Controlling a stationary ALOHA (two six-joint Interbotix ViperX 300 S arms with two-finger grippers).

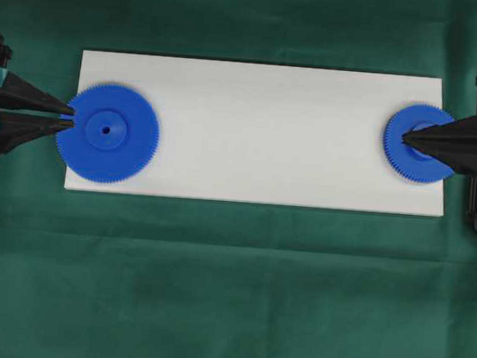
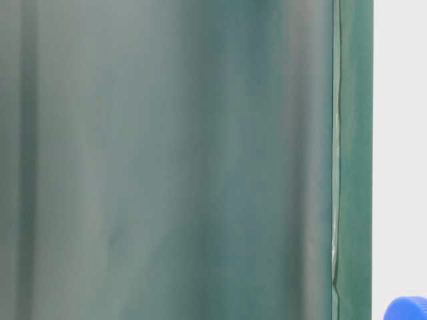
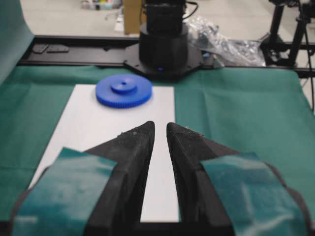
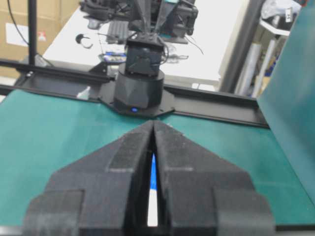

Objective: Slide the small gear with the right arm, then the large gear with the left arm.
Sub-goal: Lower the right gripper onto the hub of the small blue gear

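Two light, stiff plastic gears, ready to be pushed across a smooth board.

Your right gripper, jaws nearly closed and holding nothing, rests over the small gear at the white board's right end; push at its raised hub. Your left gripper, jaws slightly parted and empty, hovers well above the large gear at the left end. Both are bright blue and fine-toothed.
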